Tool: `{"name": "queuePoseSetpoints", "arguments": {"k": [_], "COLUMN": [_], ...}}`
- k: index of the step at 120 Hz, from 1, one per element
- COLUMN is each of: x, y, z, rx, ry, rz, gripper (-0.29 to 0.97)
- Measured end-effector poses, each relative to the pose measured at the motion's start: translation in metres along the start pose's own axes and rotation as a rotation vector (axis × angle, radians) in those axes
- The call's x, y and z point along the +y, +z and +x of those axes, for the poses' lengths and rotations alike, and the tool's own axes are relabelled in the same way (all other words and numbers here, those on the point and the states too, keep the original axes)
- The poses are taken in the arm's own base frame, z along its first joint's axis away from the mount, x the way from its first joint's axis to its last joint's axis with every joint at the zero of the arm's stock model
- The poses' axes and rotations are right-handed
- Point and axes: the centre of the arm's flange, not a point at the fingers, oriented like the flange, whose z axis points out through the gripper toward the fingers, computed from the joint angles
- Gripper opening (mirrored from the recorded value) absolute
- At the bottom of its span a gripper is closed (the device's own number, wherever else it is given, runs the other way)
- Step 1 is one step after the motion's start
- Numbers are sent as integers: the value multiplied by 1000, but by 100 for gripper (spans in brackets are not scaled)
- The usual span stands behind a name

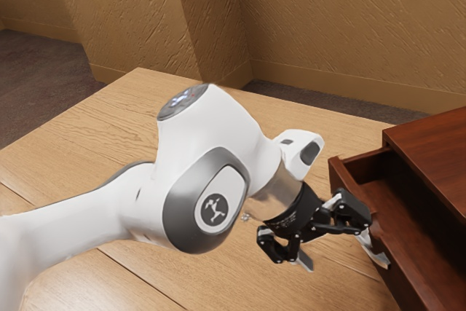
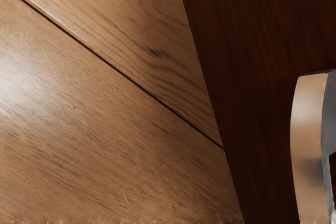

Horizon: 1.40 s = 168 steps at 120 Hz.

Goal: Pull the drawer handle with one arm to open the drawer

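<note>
A dark red-brown cabinet [image 1: 437,143] stands at the exterior view's right. Its top drawer [image 1: 348,178] is pulled partway out, so the hollow inside shows. My black gripper [image 1: 340,255] is low in front of the drawer's front panel, with its fingers spread wide. One finger [image 1: 304,260] hangs over the table and the other lies against the panel's lower part. In the wrist view, the dark front panel [image 2: 252,77] rises beside the table. A pale curved metal handle [image 2: 308,150] stands on that panel, close to my hand.
The light wooden table [image 1: 109,136] carries the cabinet and stretches toward the exterior view's left and back. Tan textured walls and a dark floor lie beyond it. My white arm crosses the table's near part.
</note>
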Motion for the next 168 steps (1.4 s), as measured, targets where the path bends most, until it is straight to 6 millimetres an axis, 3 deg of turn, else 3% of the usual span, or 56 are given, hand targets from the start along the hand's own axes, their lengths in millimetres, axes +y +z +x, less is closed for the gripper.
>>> {"name": "queuePoseSetpoints", "arguments": {"k": [14, 52, 116, 168], "x": [-3, -30, -80, -95], "y": [-1, -28, -50, -58], "z": [-7, -24, -33, -39], "rx": [7, 26, 23, 27], "ry": [3, -10, -66, -77], "rz": [7, -7, -24, -36], "gripper": [68, 68, 68, 68]}}
